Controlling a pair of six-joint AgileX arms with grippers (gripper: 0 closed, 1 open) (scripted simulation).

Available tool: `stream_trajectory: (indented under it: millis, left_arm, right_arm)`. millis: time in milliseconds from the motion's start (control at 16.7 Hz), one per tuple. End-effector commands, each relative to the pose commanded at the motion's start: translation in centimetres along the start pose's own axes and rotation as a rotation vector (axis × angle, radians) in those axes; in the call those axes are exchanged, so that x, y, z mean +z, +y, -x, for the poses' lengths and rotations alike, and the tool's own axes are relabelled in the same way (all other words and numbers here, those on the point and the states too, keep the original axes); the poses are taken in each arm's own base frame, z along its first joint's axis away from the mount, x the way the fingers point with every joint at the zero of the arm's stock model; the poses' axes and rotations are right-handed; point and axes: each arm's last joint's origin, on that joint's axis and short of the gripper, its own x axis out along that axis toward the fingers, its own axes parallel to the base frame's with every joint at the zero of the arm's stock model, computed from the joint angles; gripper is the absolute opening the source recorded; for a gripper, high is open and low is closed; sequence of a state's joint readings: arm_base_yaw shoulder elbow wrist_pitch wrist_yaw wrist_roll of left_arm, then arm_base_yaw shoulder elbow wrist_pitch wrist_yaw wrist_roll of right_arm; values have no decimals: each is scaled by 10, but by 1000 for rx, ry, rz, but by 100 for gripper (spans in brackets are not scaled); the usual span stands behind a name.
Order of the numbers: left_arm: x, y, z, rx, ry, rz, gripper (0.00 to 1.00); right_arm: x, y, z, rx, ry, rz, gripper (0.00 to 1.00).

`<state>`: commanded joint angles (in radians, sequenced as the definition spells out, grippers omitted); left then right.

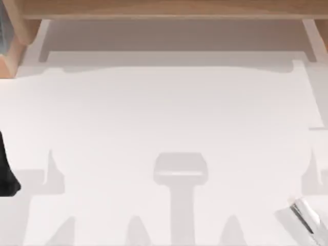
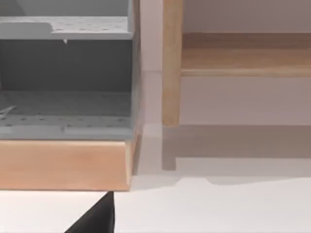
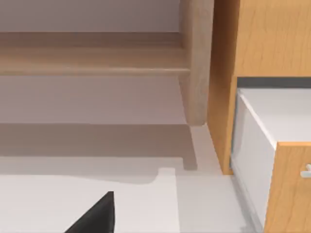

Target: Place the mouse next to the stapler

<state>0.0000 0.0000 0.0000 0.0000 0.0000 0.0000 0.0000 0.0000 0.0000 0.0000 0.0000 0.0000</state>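
Observation:
The mouse is out of view. The white table [image 1: 164, 118] lies bare but for the stapler in the top view. My left arm [image 1: 6, 174] is a dark shape parked at the table's left edge. The stapler is a pale metallic shape at the front right corner. A black tip of my left gripper [image 2: 97, 218] juts in over the table in the left wrist view. The right wrist view has the same kind of black tip, from my right gripper [image 3: 97, 216].
A wooden shelf [image 1: 164, 9] on two posts spans the back of the table. At the back left stands a wood-edged unit with grey perforated trays [image 2: 63, 165]. A wooden cabinet with a white drawer [image 3: 272, 145] stands at the back right.

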Motion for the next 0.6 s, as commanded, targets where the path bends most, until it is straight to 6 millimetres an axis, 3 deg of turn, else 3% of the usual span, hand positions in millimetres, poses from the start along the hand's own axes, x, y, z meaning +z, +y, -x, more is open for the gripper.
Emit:
stream_trajectory:
  millis: [300, 600]
  left_arm:
    - [0, 0, 0, 0, 0, 0, 100]
    - [0, 0, 0, 0, 0, 0, 100]
  right_arm:
    - [11, -3, 0, -32, 35, -1, 100]
    - [66, -18, -12, -159, 231, -10, 100]
